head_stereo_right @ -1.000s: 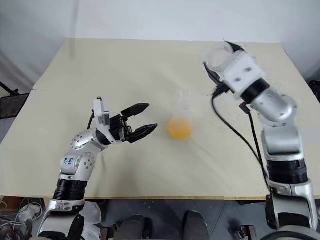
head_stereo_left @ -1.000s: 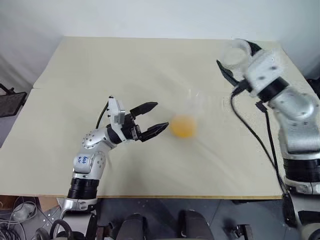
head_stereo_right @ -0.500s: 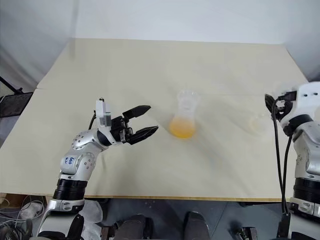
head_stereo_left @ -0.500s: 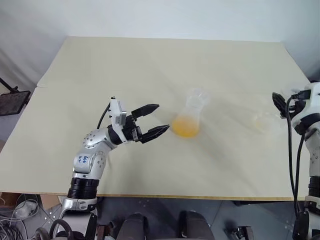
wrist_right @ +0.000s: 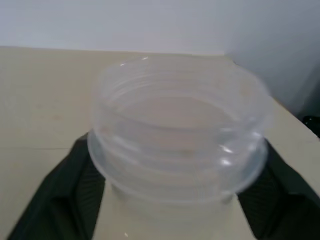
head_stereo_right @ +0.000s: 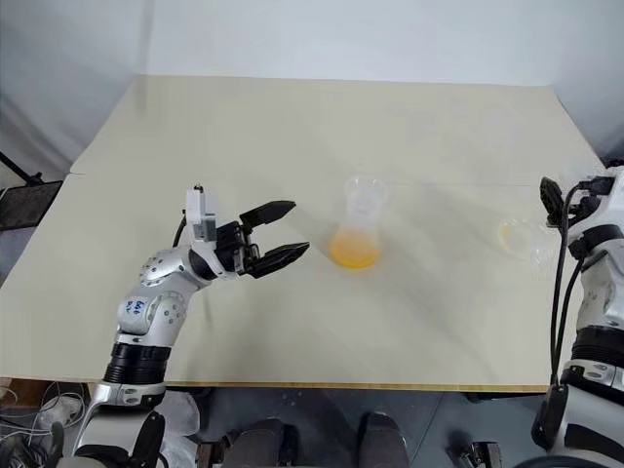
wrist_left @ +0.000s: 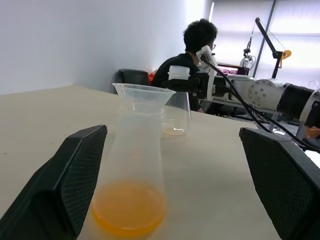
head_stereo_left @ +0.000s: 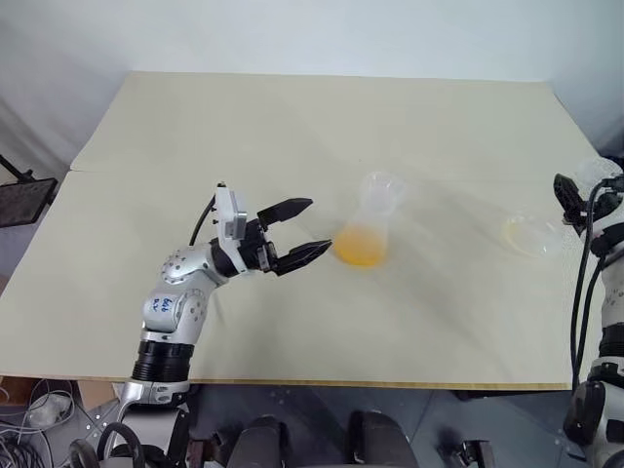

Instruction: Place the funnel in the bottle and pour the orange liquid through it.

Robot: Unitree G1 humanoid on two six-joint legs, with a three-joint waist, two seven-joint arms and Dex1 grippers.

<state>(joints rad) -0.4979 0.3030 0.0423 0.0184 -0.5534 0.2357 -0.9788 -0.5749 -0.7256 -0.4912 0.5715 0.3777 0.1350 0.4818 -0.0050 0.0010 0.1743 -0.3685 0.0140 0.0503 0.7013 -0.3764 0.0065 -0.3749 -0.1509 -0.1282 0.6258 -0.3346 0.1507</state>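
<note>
Funnel [head_stereo_left: 382, 185] is seated in the neck of the bottle [head_stereo_left: 370, 226], flared rim up, and the bottle stands upright near the middle of the table [head_stereo_left: 292, 127]. The orange liquid [head_stereo_left: 358, 248] lies as a shallow pool in the bottle's wide base; in the left wrist view I see it clearly through the wall, with the upper part of the bottle clear above it.

My left gripper [head_stereo_left: 302, 230] hovers just beside the bottle on the robot's left, pointing at it, jaws spread wide and not touching it. Its two black fingers [wrist_left: 75, 185] frame the bottle from the wrist camera, with open gaps on both sides.

Over at the table's right edge, a clear wide-mouthed jar [head_stereo_left: 531, 235] stands on the surface, well apart from the bottle, with just a faint yellowish trace at its bottom. The right gripper [head_stereo_left: 565, 195] is right at that jar, and from its wrist camera the jar's ridged rim sits close in front. Whether that gripper is gripping the jar or spread clear of it, I cannot tell.

Beyond the table, a person [wrist_left: 196, 50] sits facing away.
</note>
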